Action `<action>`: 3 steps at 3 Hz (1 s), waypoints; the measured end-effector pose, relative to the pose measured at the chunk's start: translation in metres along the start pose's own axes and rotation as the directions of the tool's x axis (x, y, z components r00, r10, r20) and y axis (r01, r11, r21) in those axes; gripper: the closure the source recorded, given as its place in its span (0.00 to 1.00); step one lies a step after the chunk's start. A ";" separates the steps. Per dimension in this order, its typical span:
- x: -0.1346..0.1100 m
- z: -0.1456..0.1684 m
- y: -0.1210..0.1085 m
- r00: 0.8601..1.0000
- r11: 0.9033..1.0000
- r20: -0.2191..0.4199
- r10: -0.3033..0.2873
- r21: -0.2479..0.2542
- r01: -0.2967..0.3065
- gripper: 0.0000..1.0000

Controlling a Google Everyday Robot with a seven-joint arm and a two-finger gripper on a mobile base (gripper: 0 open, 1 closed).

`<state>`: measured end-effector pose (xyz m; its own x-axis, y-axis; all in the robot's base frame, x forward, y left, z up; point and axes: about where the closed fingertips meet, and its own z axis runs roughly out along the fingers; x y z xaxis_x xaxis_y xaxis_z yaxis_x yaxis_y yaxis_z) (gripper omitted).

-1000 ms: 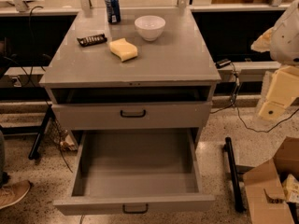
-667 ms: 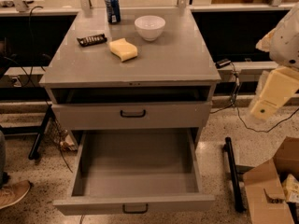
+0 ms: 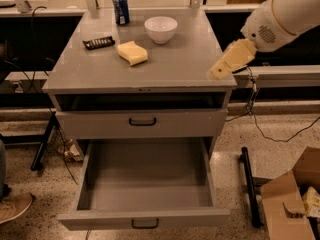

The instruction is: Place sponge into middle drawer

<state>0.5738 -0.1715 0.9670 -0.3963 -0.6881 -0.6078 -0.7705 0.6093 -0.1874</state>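
The gripper (image 3: 218, 73), at the cabinet's (image 3: 175, 70) right edge (empty, its spread I cannot tell), should come down over the sponge (image 3: 132, 52), clear of the bowl (image 3: 161, 29).

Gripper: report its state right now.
Gripper: cannot be told whether open or shut. It is at the right edge of the cabinet top and is not holding the sponge, which lies on that top.
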 end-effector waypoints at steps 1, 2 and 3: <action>-0.036 0.052 -0.032 0.985 0.987 0.073 0.155 -0.053 -0.152 0.00; -0.036 0.052 -0.032 0.986 0.987 0.072 0.153 -0.053 -0.150 0.00; -0.067 0.059 -0.037 0.984 0.991 0.119 0.134 -0.022 -0.132 0.00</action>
<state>0.6585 -0.1242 0.9689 -0.4336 -0.5487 -0.7148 -0.7221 0.6861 -0.0886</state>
